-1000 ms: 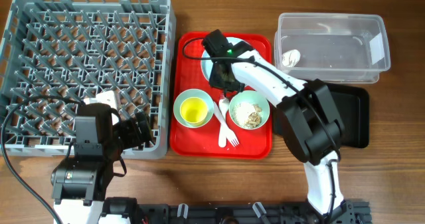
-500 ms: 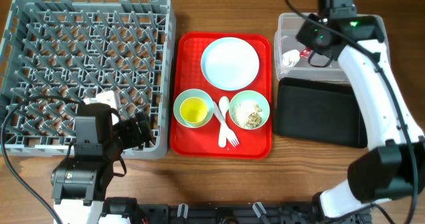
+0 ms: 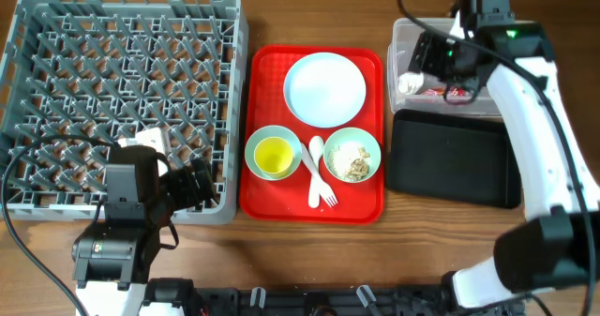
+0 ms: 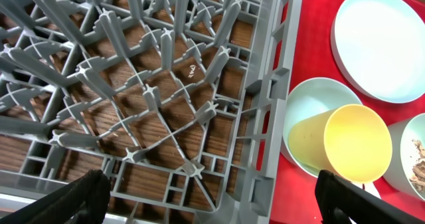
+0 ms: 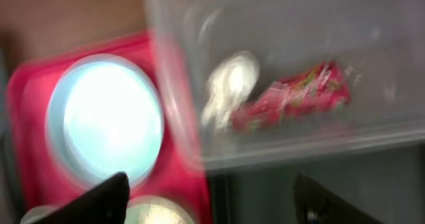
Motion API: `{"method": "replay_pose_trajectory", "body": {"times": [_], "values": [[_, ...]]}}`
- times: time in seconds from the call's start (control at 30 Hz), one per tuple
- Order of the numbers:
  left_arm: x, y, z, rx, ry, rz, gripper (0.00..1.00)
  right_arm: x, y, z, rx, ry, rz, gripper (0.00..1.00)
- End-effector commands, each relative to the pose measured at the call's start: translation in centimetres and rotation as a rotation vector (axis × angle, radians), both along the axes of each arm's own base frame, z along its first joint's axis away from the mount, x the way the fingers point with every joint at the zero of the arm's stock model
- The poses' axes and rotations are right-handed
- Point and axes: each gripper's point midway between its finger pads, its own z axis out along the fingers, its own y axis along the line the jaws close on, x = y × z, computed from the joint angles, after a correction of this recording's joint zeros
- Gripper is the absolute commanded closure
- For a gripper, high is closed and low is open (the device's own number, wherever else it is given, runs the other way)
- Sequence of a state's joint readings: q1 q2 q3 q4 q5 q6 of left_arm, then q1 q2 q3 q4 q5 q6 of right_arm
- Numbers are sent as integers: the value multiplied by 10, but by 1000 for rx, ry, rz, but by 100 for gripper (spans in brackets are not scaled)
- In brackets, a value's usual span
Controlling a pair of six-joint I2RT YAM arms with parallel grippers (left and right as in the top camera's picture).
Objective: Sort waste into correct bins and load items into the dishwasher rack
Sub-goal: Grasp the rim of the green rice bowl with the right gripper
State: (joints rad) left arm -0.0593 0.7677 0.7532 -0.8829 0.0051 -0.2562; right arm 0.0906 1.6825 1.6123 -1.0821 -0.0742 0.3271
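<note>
Dishwasher rack far left; my left pincer at its near corner, spread, empty. Clear tub under my right pincer, fingers wide, holding nothing. Crumb bowl lies left of it, nearer the table's front: right arm closer, I judge. Red wrapper and white scrap are in the tub.

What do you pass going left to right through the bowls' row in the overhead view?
Dishwasher rack → left green bowl with yellow cup → white cutlery → right green bowl with crumbs → black tray.
</note>
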Motion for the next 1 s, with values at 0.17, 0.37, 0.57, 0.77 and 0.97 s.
{"method": "replay_pose_trajectory", "body": {"times": [0.17, 0.37, 0.57, 0.77, 0.97], "values": [[3, -3, 8, -2, -21, -17, 0, -82, 87, 9, 18, 55, 254, 21], [3, -3, 8, -2, -22, -16, 0, -127, 149, -16, 28, -57, 525, 17], [3, -3, 8, -2, -21, -16, 0, -140, 169, -88, 2, 59, 560, 30], [3, -3, 8, -2, -21, -16, 0, -132, 179, -141, -18, 159, 564, 55], [3, -3, 8, -2, -21, -16, 0, -131, 180, -179, -41, 240, 534, 64]]}}
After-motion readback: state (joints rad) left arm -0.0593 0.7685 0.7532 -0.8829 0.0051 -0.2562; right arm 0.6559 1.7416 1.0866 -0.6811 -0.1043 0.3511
